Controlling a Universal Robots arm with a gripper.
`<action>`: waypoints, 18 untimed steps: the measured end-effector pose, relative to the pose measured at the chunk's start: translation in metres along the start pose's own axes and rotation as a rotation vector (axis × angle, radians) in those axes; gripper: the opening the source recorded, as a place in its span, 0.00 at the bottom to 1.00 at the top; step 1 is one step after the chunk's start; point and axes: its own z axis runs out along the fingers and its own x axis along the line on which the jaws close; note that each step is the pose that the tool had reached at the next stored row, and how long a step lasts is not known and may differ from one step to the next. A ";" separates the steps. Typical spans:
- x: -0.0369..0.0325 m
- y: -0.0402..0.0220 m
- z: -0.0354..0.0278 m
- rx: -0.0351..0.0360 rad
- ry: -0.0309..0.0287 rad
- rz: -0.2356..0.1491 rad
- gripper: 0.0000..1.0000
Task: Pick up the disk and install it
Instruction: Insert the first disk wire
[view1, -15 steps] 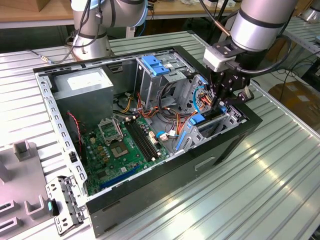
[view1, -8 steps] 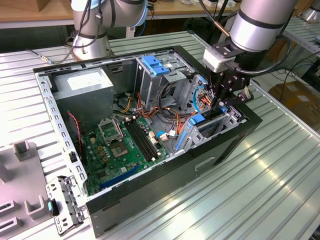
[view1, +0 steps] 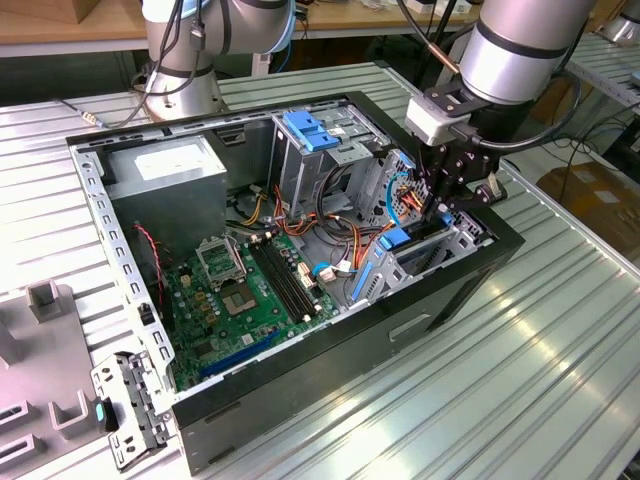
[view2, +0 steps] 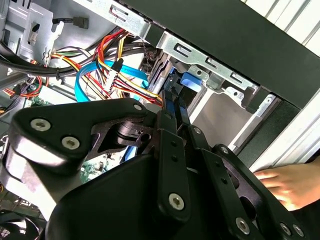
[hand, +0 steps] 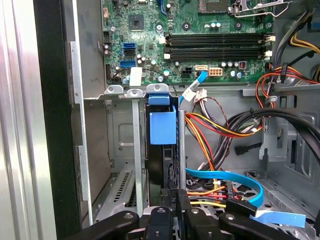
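Blue-railed disk (hand: 162, 150): stands on edge in the drive bay (view1: 440, 250) at the open computer case's (view1: 450, 300) corner, centre-right of the exterior view.
Gripper (view1: 452, 200): reaches down into that bay.
Fingers (view2: 172, 112): pinched on the disk's edge, one either side, in both wrist views.
Hand (view2: 282, 182): rests lower right in the second wrist view.

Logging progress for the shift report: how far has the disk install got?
Pickup looks done: the disk stands on edge, partly down in the drive bay of the open computer case, its blue rail end up. In hand: the tool sits over the disk's edge, right at it in the first wrist view. Left: whether the disk is fully seated cannot be told.
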 end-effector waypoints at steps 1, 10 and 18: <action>0.0000 0.0000 0.0000 0.0000 0.0000 0.000 0.16; -0.0004 -0.0008 -0.0009 -0.0002 0.0017 0.015 0.16; -0.0005 0.0005 -0.0021 -0.0001 0.0018 0.016 0.16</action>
